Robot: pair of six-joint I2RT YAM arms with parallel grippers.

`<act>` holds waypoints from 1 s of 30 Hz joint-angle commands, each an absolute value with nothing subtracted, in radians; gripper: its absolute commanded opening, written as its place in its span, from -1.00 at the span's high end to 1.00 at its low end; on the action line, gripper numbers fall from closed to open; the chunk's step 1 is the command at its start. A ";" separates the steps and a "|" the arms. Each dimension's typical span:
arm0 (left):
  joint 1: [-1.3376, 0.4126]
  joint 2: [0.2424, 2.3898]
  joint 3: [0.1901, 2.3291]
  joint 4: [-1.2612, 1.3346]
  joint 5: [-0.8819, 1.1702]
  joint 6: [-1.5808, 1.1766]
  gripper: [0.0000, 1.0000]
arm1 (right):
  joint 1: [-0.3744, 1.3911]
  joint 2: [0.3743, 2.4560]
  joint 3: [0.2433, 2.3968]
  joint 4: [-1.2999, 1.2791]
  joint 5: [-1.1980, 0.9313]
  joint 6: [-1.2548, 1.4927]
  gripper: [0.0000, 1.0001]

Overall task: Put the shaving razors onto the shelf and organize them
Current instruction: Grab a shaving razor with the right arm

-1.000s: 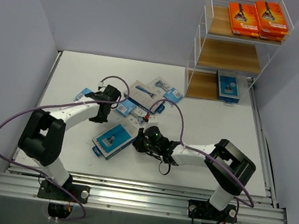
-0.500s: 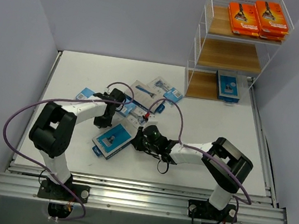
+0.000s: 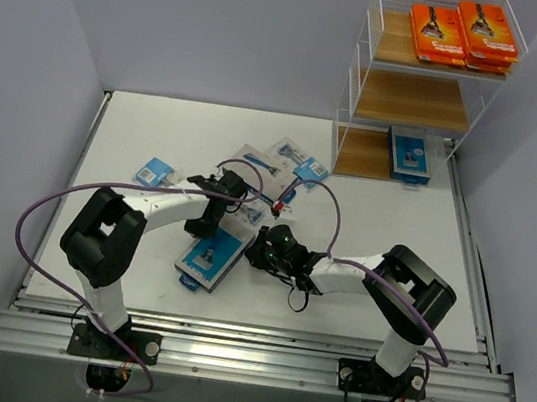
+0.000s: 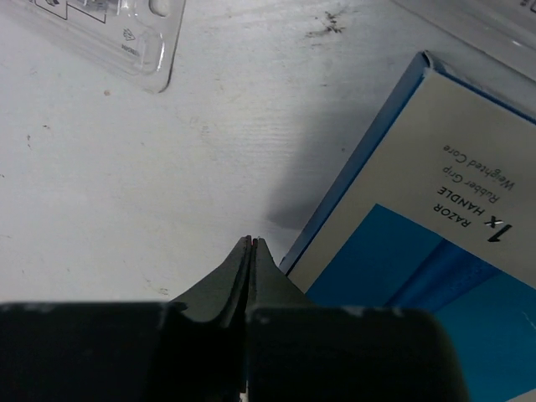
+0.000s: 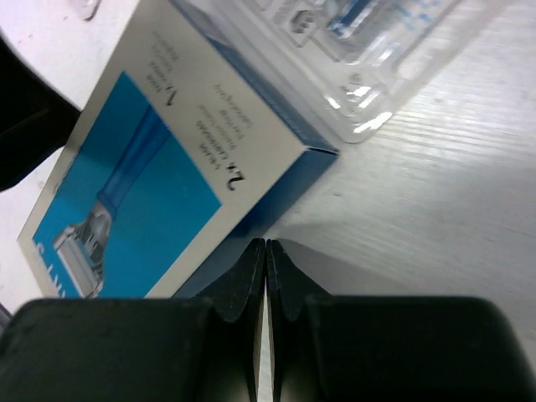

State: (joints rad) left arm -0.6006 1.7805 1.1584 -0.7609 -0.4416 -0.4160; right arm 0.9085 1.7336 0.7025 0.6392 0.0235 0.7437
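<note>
Nudging, not gripping: both grippers are pinched fully closed and hold nothing. The right gripper (image 5: 265, 243) has its tip at the near edge of the blue razor box (image 3: 212, 256), whether touching I cannot tell. The left gripper (image 4: 253, 241) is low over the table (image 3: 159, 124), just beside the box's opposite edge. A second back the left arm was further left; it has swung in, and the box has turned and shifted slightly (lying flat throughout). Beyond it, clear blister packs (image 3: 272, 166) lie scattered. Farther off, the shelf (image 3: 415, 102) carries orange packs (image 3: 465, 33) on top and one blue pack (image 3: 410, 153) on the bottom tier. My read: squaring the box for pickup, with nothing added to the shelf.
</note>
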 commanded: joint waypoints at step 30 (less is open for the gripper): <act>-0.758 1.629 1.137 -0.755 -0.336 -0.552 0.95 | 0.862 1.735 0.644 0.923 -0.017 0.934 1.00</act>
